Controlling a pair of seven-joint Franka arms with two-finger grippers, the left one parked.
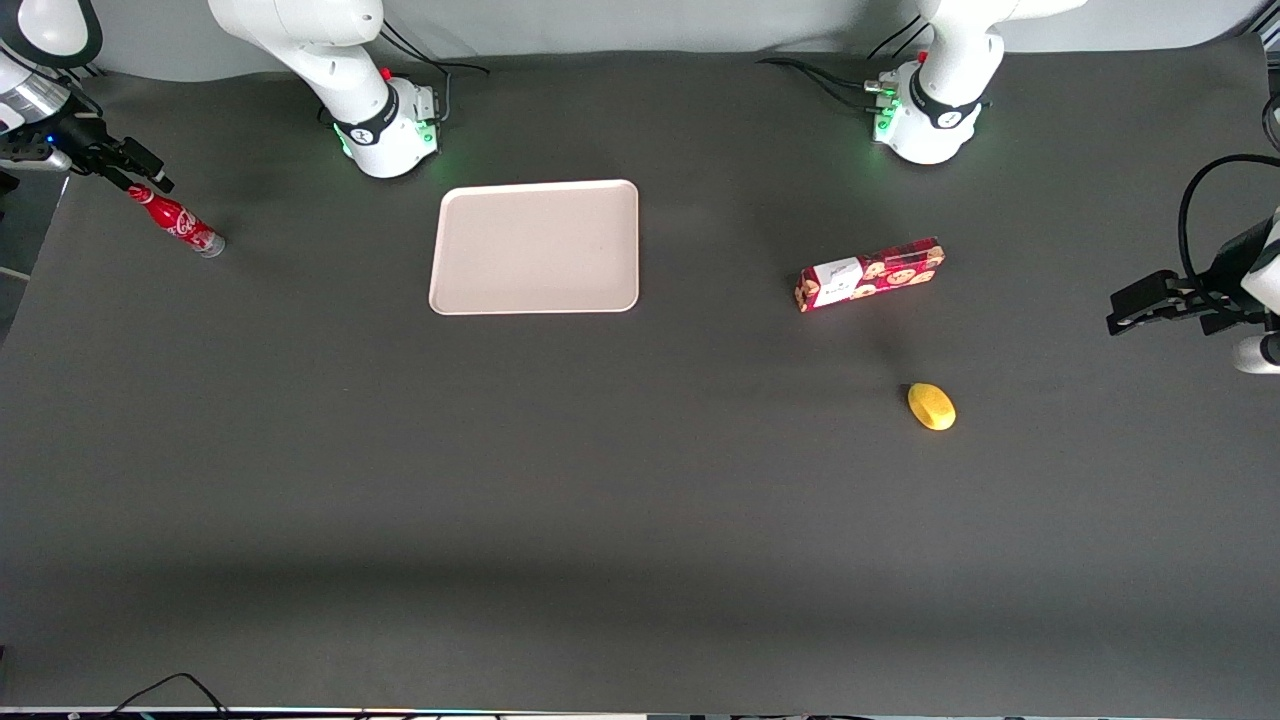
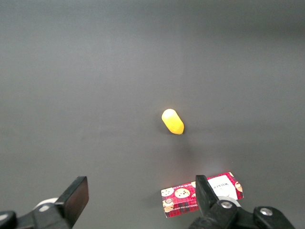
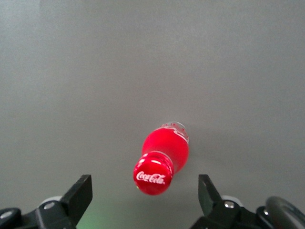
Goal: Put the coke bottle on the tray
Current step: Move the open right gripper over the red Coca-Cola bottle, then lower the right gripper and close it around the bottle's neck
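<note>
- The gripper [image 1: 140,170] hangs at the working arm's end of the table [image 1: 640,500], just above the bottle's cap; in the wrist view its fingers [image 3: 82,193] stand wide apart with the cap between them, touching neither; it holds nothing.
- The bottle [image 1: 180,221] stands upright on the table, red with a white script logo on the cap [image 3: 152,176]; it is well apart from the tray.
- The tray [image 1: 535,247] lies flat and bare near the middle of the table, close in front of the working arm's base.
- The cookie box [image 1: 870,274] lies toward the parked arm's end.
- A yellow lump [image 1: 931,406] lies nearer the front camera than the box; the two are near, not touching.
</note>
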